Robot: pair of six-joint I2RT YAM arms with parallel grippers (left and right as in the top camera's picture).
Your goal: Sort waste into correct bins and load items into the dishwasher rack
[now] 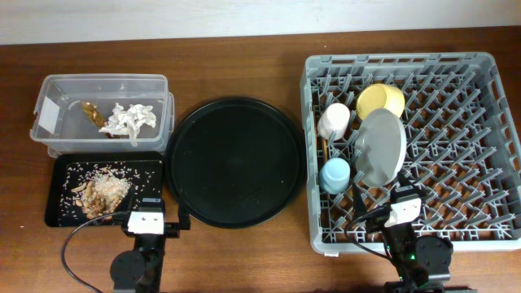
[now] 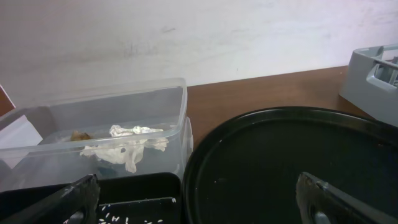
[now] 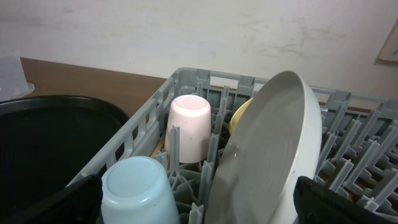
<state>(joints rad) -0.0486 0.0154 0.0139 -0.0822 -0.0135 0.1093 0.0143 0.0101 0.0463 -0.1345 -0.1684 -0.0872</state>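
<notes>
The left tool [image 1: 155,215] hangs at the front edge of the desk [image 1: 244,65], jaws spread wide and holding nothing, over the seam where the shallow black tray [image 1: 146,168] meets the large round black tray [image 1: 236,159]. The right tool [image 1: 403,208] is likewise wide and empty, above the front wall of the grey dishwasher rack [image 1: 407,61].

Nearest the left tool, beige food scraps [image 1: 104,194] lie heaped in the shallow tray at the desk's front left corner, with loose crumbs scattered toward its back edge. Just behind it, and touching it, is the clear plastic tub [image 1: 49,83]. Inside are the crumpled white tissue [image 1: 130,120] and, to its left, the small gold-brown wrapper [image 1: 91,114]. The round tray fills the middle of the desk, between the bins and the rack.

In front of the right tool, the rack's left half holds the dishes. The light-blue cup [image 1: 334,175] sits mouth down among the pegs, and the pale-pink cup [image 1: 334,120] is behind it, also inverted. The grey-white plate [image 1: 381,146] stands on edge just beside them. The yellow bowl [image 1: 380,99] is tipped behind the plate. A thin brown sliver [image 1: 324,149] by the rack's left wall may be the chopsticks, but it is too small to tell.
</notes>
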